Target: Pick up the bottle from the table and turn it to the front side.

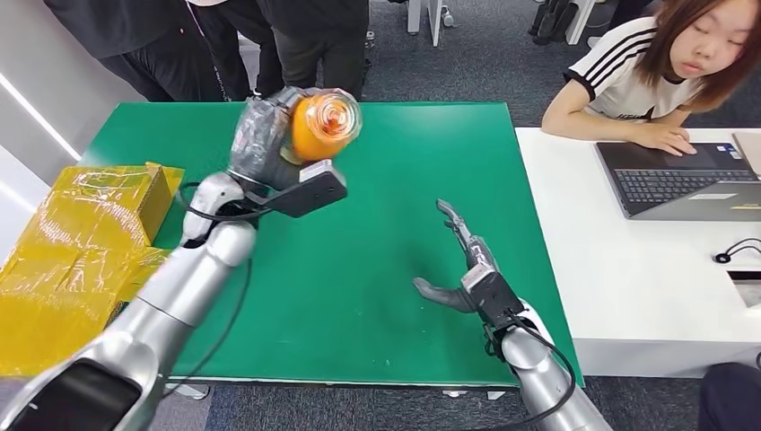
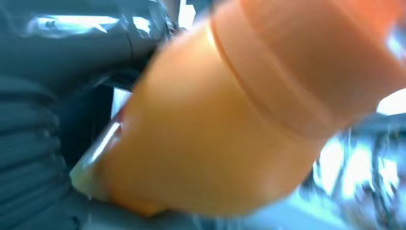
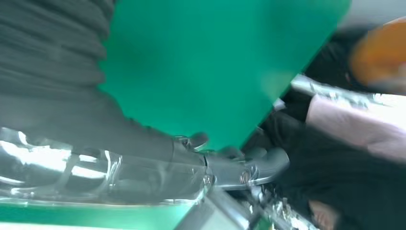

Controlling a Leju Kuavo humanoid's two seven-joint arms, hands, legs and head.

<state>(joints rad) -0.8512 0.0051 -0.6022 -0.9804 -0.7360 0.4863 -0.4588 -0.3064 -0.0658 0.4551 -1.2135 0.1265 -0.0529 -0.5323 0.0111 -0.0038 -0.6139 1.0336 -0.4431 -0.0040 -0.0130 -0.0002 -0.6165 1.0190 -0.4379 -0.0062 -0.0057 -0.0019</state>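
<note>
My left hand (image 1: 265,139) is raised above the far left part of the green table (image 1: 386,162) and grips an orange bottle (image 1: 325,124), whose round end faces the head view. Up close in the left wrist view, the orange bottle (image 2: 230,120) is blurred against the grey hand (image 2: 52,96). My right hand (image 1: 467,260) hovers over the table's right side with its fingers spread and nothing in them. The right wrist view shows that hand's fingers (image 3: 239,167) over the green table (image 3: 215,62) and the orange bottle (image 3: 380,55) far off.
Yellow wrapped boxes (image 1: 81,242) lie at the table's left edge. A white desk (image 1: 628,269) on the right carries a laptop (image 1: 682,180), with a seated person (image 1: 664,72) at it. Other people (image 1: 260,45) stand beyond the far edge.
</note>
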